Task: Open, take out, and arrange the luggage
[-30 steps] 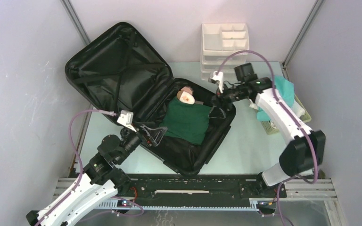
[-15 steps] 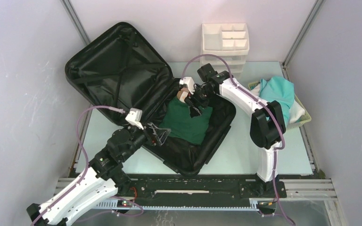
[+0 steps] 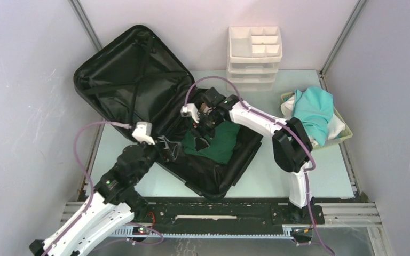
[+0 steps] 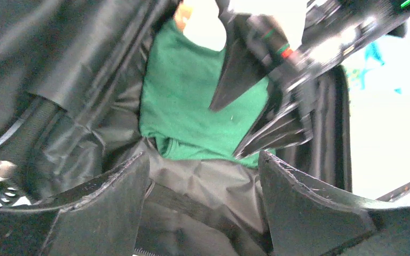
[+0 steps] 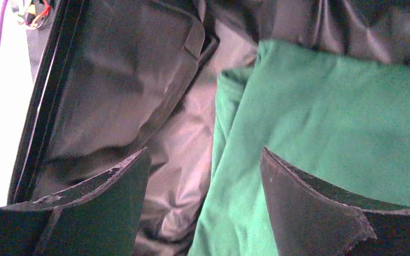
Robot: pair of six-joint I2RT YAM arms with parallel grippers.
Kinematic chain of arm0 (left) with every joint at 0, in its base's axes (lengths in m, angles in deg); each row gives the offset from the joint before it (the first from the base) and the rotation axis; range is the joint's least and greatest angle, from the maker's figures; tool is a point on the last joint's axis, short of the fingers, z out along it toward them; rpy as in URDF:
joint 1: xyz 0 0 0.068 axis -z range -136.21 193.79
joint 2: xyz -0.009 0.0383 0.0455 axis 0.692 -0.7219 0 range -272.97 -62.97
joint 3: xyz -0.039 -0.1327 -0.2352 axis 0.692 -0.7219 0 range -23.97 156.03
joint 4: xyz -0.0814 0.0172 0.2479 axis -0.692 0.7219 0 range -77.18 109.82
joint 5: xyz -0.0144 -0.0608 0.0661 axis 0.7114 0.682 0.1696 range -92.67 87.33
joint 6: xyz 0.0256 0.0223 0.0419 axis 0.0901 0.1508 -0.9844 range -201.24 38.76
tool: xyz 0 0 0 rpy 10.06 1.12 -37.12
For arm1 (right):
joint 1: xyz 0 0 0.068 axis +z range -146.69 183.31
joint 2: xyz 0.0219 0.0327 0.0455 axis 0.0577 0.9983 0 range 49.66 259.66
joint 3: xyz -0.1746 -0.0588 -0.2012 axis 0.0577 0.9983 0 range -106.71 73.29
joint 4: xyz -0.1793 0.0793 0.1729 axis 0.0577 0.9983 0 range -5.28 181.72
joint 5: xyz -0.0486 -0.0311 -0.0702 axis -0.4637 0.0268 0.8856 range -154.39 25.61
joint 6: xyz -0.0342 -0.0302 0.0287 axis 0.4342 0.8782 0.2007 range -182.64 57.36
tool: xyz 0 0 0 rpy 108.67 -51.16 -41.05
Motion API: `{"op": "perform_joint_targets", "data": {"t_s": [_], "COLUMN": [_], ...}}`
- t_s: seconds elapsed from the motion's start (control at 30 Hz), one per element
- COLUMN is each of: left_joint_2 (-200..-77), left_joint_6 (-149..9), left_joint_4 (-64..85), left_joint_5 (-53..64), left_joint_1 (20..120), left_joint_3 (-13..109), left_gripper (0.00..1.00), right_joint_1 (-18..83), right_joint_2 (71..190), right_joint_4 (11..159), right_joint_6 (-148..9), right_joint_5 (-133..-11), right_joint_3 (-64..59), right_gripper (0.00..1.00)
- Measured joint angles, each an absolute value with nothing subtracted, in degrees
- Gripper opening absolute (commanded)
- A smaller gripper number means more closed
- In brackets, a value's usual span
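Luggage [image 3: 131,72] lies open at the left and middle of the table [image 3: 273,177], its ribbed lid thrown back toward the rear left corner so you can see the crossed straps on the black lining. The lower half runs toward the near edge. Your left gripper [image 3: 168,150] hangs over the near-left rim of that lower half. In the left wrist view its jaws stand wide with nothing between them, aimed across the black lining at a folded green garment [image 4: 184,106]. That garment sits in the middle of the lower half, and a pale item [image 4: 205,29] peeks out at its far end. Your right gripper [image 3: 199,137] reaches in from the right and points down over the garment's left edge. Its jaws are also spread wide and empty, one finger over the lining and the other over the green cloth [image 5: 325,133]; you cannot tell if the tips touch it. Further right, a white drawer organizer [image 3: 255,49] stands against the back wall. At the far right a pale basket [image 3: 344,135] holds a teal cloth [image 3: 312,106].
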State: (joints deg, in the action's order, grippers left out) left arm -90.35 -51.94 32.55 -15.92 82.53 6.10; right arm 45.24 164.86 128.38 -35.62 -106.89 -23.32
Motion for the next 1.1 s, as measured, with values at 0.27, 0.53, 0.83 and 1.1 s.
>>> {"op": "perform_joint_targets", "data": {"t_s": [0.27, 0.53, 0.83, 1.1], "left_joint_2": [-80.62, -79.46, -77.45, -77.1], "left_joint_6": [-52.81, -53.25, -53.23, -53.23], "left_joint_4": [40.59, 46.67, 48.22, 48.37], "left_joint_5": [-20.36, -21.76, -22.02, -22.0], "left_joint_1": [82.38, 82.38, 82.38, 82.38], "left_joint_3": [13.57, 13.62, 13.62, 13.62], "left_gripper": [0.78, 0.77, 0.77, 0.75], "right_joint_1": [50.75, 52.24, 52.34, 50.99], "right_joint_2": [174.52, 178.1, 177.93, 177.18], "right_joint_4": [126.74, 126.48, 126.78, 127.46], "right_joint_6": [-36.67, -36.93, -38.5, -37.87], "right_joint_5": [-98.96, -90.26, -90.52, -94.98], "right_joint_3": [-30.93, -32.57, -33.64, -33.6], "right_gripper": [0.87, 0.74, 0.2, 0.13]}}
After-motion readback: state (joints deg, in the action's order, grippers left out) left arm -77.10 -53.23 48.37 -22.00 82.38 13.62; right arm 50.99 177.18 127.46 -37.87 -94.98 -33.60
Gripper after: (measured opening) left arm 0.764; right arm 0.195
